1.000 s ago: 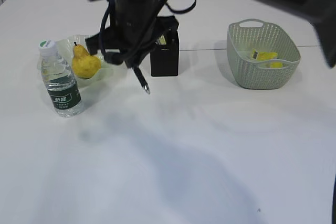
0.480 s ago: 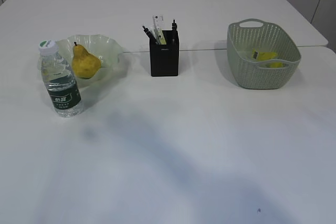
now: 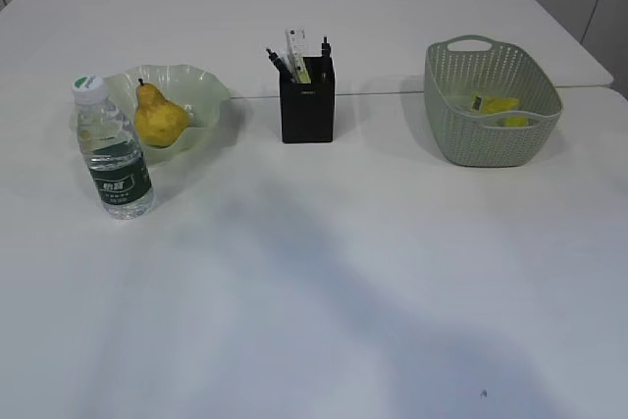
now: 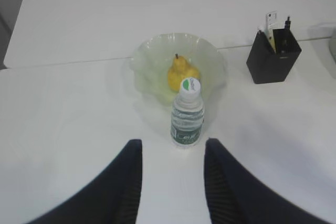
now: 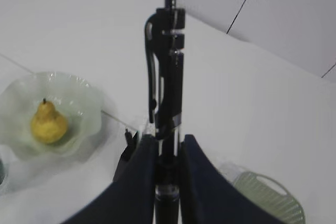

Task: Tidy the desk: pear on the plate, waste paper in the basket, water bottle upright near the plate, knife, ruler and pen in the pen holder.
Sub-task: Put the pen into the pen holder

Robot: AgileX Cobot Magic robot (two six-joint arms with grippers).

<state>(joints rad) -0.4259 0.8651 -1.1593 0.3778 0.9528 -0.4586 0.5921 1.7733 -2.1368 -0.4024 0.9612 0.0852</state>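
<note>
Nearest in the exterior view is the bare white matte bench [image 3: 324, 321], smooth, with a seam running across it behind the things. On its left stands the bottle [image 3: 111, 149], upright, clear ribbed plastic with a white cap topped in green and a dark green label whose white writing is too small to read; it is just in front of the plate [image 3: 206, 95], a pale green translucent dish with a wavy, ruffled rim. The pear [image 3: 158, 115], yellow and matte with a short dark stem, sits upright in the plate. In the middle stands the holder [image 3: 307, 105], a square black box, with a pale ruler [image 3: 295, 51] with fine markings and two dark slim items poking out of its top; which is the knife I cannot tell. On the right is the basket [image 3: 491, 134], grey-green perforated plastic, oval with handle slots, holding crumpled yellow paper [image 3: 494, 104]. In the left wrist view the left hand [image 4: 172, 182] hangs above the bench with its two dark curved fingers about half open and nothing between them, the bottle in line beyond. In the right wrist view the right hand [image 5: 165, 156] grips a pen [image 5: 165, 77] upright, a black barrel with clip and metal band, high over the bench.
</note>
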